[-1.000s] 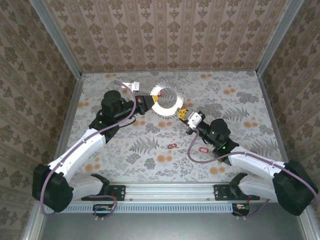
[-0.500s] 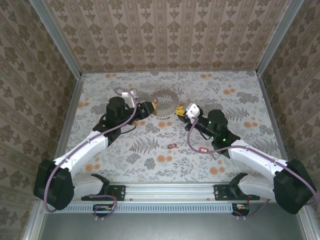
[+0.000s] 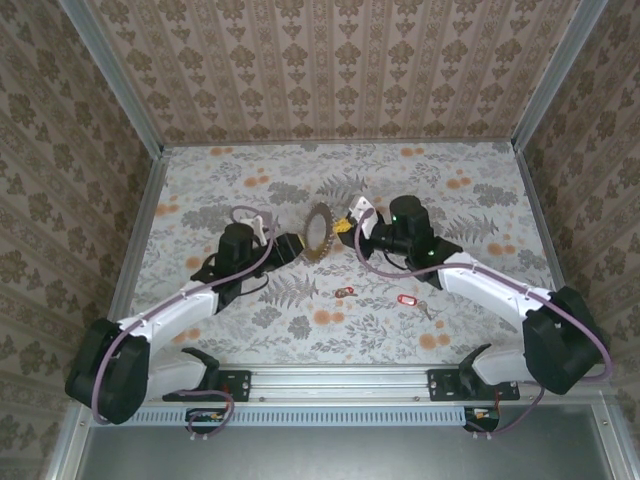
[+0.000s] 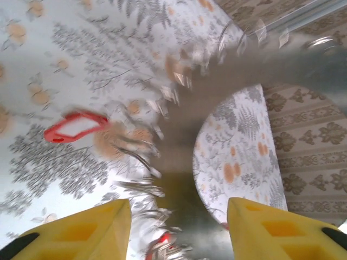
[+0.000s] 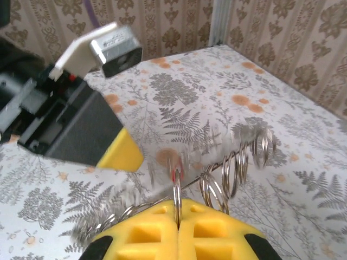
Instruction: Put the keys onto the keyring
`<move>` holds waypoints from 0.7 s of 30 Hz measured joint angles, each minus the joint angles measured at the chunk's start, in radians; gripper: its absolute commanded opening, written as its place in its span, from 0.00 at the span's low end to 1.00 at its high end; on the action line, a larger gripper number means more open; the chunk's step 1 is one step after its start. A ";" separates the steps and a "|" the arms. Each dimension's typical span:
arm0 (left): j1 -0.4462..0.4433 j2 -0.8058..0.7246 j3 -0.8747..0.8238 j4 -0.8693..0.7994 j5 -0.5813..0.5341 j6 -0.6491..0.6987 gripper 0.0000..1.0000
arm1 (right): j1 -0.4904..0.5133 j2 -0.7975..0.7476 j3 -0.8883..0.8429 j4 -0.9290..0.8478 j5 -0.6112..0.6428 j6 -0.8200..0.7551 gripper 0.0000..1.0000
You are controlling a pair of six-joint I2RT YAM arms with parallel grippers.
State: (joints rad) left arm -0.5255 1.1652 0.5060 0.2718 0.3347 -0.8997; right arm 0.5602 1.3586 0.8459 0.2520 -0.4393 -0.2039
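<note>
grey-brown key-fringed metal keyring (image 3: 318,232) stands edge-on between both high-held jaws: right jaws pinch its fringe, left jaws spread around it.

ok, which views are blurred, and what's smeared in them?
Top external: sharp, evenly lit, no glare on the keyring. Left wrist: keyring heavily motion-smeared, red key tag softer but readable. Right wrist: keyring's wire loops ghosted, worst at lower left; yellow pads sharp.
</note>
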 measured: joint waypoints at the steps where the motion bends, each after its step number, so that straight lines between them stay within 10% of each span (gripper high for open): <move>1: 0.002 -0.013 -0.016 -0.003 -0.007 -0.002 0.57 | 0.000 0.012 0.018 -0.014 -0.011 0.003 0.00; 21: 0.036 -0.486 -0.010 -0.264 -0.114 0.360 0.59 | 0.059 0.143 0.234 -0.333 -0.163 -0.142 0.00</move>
State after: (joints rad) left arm -0.4892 0.6796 0.4965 0.0078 0.2211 -0.5400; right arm 0.6193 1.5017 1.0801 -0.0807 -0.6018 -0.3462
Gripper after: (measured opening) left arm 0.607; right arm 0.060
